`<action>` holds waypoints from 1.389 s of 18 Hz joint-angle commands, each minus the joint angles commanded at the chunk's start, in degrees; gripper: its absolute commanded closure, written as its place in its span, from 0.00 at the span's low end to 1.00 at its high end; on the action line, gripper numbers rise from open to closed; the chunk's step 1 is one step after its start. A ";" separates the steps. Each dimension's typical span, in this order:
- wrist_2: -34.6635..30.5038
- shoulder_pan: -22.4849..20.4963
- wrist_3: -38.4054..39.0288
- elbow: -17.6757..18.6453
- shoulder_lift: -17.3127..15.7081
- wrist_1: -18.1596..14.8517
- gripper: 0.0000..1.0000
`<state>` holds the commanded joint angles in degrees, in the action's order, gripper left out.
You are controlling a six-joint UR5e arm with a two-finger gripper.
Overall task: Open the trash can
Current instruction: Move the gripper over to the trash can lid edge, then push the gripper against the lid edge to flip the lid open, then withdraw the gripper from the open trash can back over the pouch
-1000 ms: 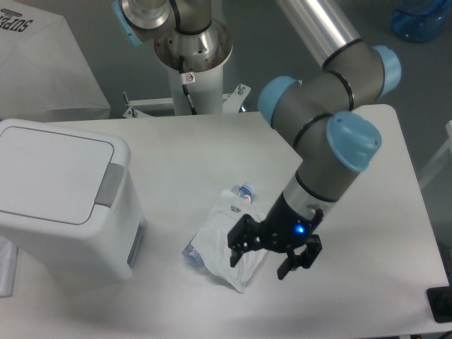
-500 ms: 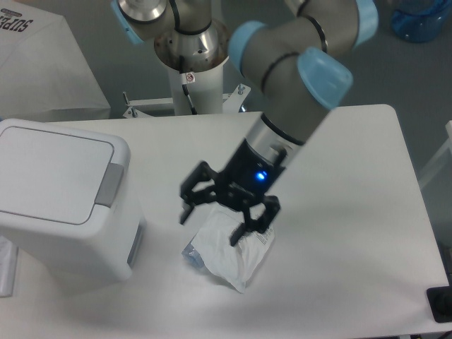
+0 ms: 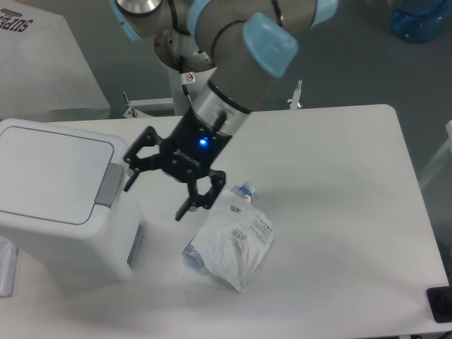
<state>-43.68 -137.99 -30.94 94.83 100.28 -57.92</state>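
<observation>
The trash can is a large boxy white bin at the left of the table, with its flat white lid down and a grey push tab on the edge facing right. My gripper hangs above the table just right of the tab, a short way from it. It is open and empty, with its black fingers spread apart. A white plastic pouch with a printed label lies on the table below and right of the gripper.
A small blue-capped bottle lies at the pouch's upper edge. The arm's base column stands behind the table. A white box is at the back left. A black object sits at the table's front right corner.
The gripper has swung left and up from over the pouch to a spot near the trash can's grey tab. The pouch is now uncovered. The lid stays down.
</observation>
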 joint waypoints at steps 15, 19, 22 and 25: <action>-0.27 0.18 0.00 0.27 0.44 0.71 0.00; 0.17 -0.17 0.09 -0.60 0.53 0.71 0.00; 0.35 -2.01 0.00 -1.66 0.44 0.71 0.00; 0.44 -4.12 -0.09 -3.15 0.53 0.71 0.00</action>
<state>-43.24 -142.11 -31.02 91.68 100.81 -57.22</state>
